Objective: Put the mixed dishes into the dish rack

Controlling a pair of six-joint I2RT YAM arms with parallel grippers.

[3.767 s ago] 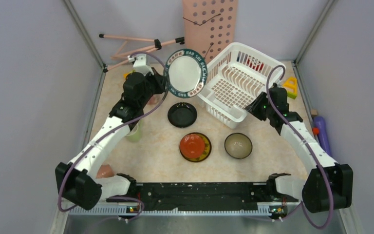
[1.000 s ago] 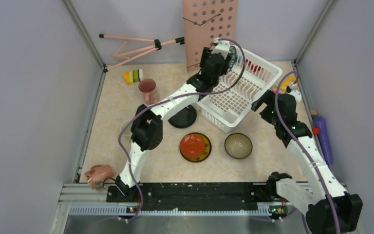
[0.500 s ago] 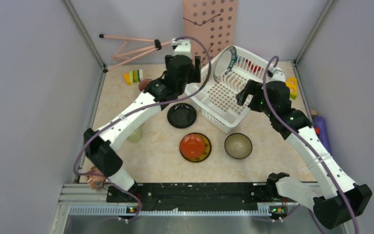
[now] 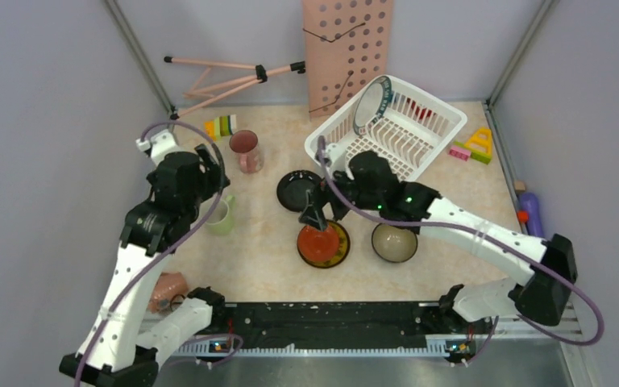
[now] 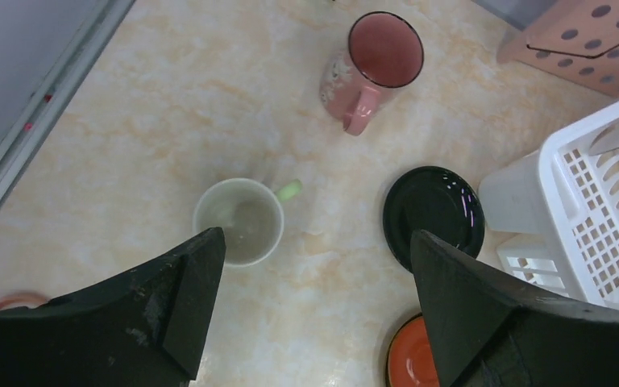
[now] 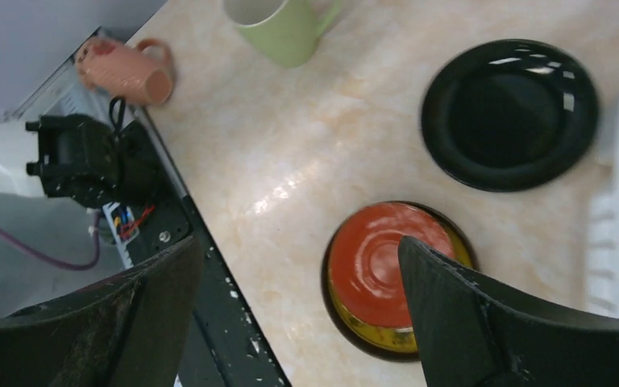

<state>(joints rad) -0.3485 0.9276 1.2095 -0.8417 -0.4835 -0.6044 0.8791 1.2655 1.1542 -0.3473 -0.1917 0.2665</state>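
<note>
At the far left, a pinkish cup is noted lying on its side at the near edge of the table. The left gripper is seen spread wide and empty, hanging above the light green mug, which stands upright on the table. The mug is judged rigid, light and glazed, hence slippery. A hold across the rim wall, with one finger inside, is recommended over the small handle. A pink mug stands upright farther back and is to be treated the same way. A black plate lies flat just beside the near corner of the dish rack.

The right gripper is also spread and empty, poised over the red plate, which rests in a yellowish plate. Both are judged stiff, brittle and low-lying. Only the raised rim offers purchase, and the lower plate may lift with the upper. A bowl sits upright to the right, and its rim is judged the grip point. The dish rack stands at the back, just right of centre, with a patterned-rim plate already on edge at its far left corner.
</note>
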